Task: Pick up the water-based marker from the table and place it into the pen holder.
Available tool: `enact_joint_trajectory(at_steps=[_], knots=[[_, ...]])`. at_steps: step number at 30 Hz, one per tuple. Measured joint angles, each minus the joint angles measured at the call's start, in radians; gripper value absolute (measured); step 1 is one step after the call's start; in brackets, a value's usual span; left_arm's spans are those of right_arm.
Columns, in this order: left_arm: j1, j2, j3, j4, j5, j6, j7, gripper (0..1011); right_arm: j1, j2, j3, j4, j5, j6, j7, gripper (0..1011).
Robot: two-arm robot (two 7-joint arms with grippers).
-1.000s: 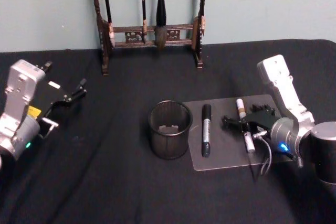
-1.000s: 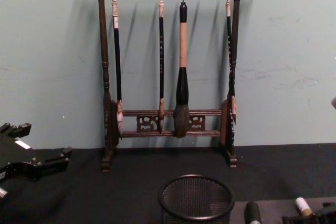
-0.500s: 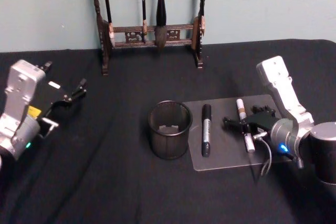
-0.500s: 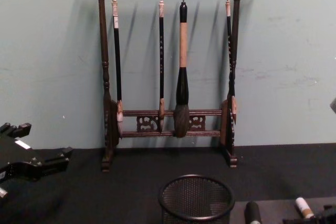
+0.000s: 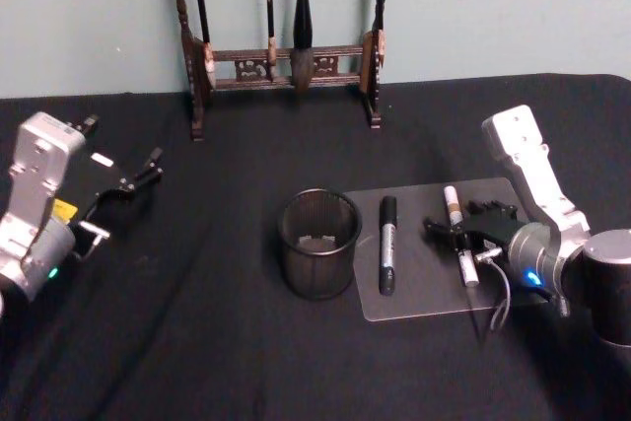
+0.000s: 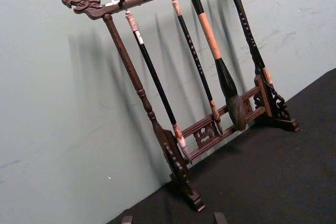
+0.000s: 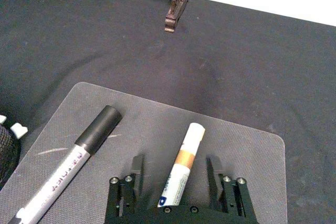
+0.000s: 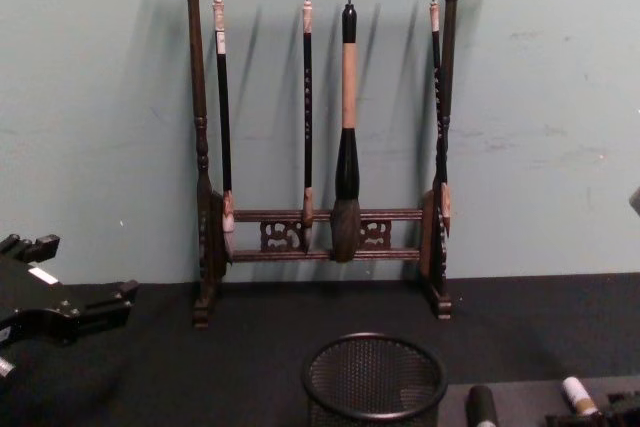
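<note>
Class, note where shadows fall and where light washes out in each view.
Chest view: the brush rack throws soft shadows on the wall. Left wrist view: the same. Right wrist view: the wall beyond the table is blown out white.

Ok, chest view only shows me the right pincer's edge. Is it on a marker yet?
Observer: Not gripping. The right pincer is open and straddles the white marker with the orange band, gaps both sides.
Operator: Anything between it and the pen holder?
Observer: A black-capped marker lies on the same grey mat, between the white one and the pen holder.
Operator: And the left arm?
Observer: The left pincer is open at the table's left side, far from the mat.
</note>
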Motion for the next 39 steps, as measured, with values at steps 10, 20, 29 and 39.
enact_joint_trajectory(at_steps=[10,20,29,39], knots=[[0.0,0.0,0.0,0.0,0.0,0.0,0.0,1001,0.0,0.0,0.0,0.0,0.001,0.0,0.0,513],[0.0,0.0,0.0,0.0,0.0,0.0,0.0,1001,0.0,0.0,0.0,0.0,0.001,0.0,0.0,187],[0.0,0.0,0.0,0.0,0.0,0.0,0.0,1001,0.0,0.0,0.0,0.0,0.001,0.0,0.0,170],[0.0,0.0,0.0,0.0,0.0,0.0,0.0,1001,-0.019,0.012,0.017,-0.042,-0.022,-0.075,0.042,170]])
